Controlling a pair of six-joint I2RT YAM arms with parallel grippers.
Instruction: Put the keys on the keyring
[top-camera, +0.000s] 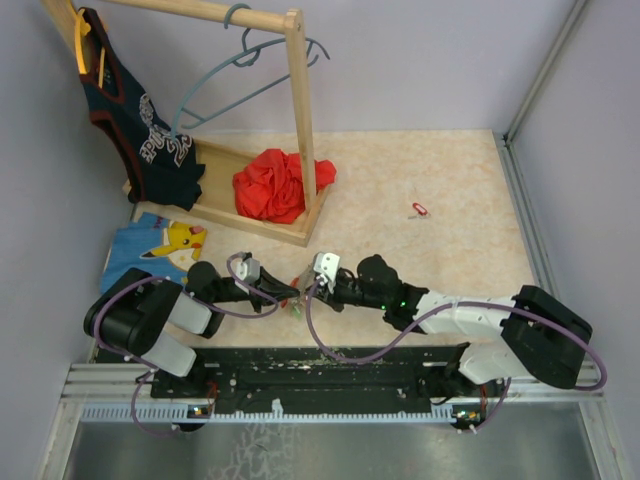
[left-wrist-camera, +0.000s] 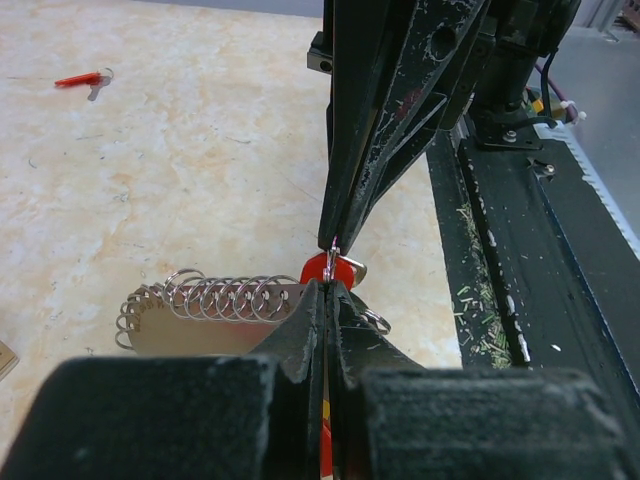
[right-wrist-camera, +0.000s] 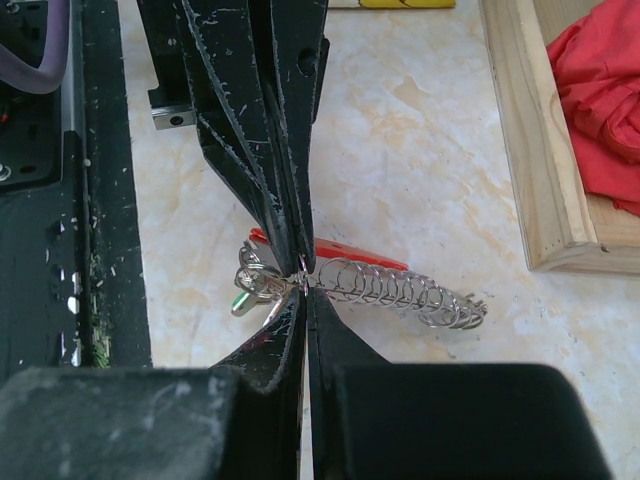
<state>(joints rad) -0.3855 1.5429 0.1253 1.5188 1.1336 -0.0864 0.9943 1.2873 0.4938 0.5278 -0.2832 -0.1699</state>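
My left gripper (top-camera: 289, 293) and right gripper (top-camera: 309, 292) meet tip to tip near the table's front edge. In the left wrist view the left gripper (left-wrist-camera: 328, 288) is shut, with a red-and-yellow key tag showing between its jaws. The right gripper (left-wrist-camera: 333, 238) reaches in nearly level from the right, shut on a thin wire ring. In the right wrist view the right gripper (right-wrist-camera: 303, 290) pinches that ring against the left gripper (right-wrist-camera: 298, 262). The keyring (right-wrist-camera: 400, 288), a metal loop carrying a row of small rings, lies beside the tips. A green key (right-wrist-camera: 240, 302) and a red key (right-wrist-camera: 360, 250) lie there. Another red key (top-camera: 418, 209) lies far right.
A wooden clothes rack (top-camera: 250, 225) stands at the back left with a red cloth (top-camera: 272, 185) on its base, a dark jersey (top-camera: 140, 130) and a grey-blue hanger (top-camera: 240, 60). A cartoon-print cloth (top-camera: 160, 245) lies left. A black rail (top-camera: 330, 365) runs along the near edge.
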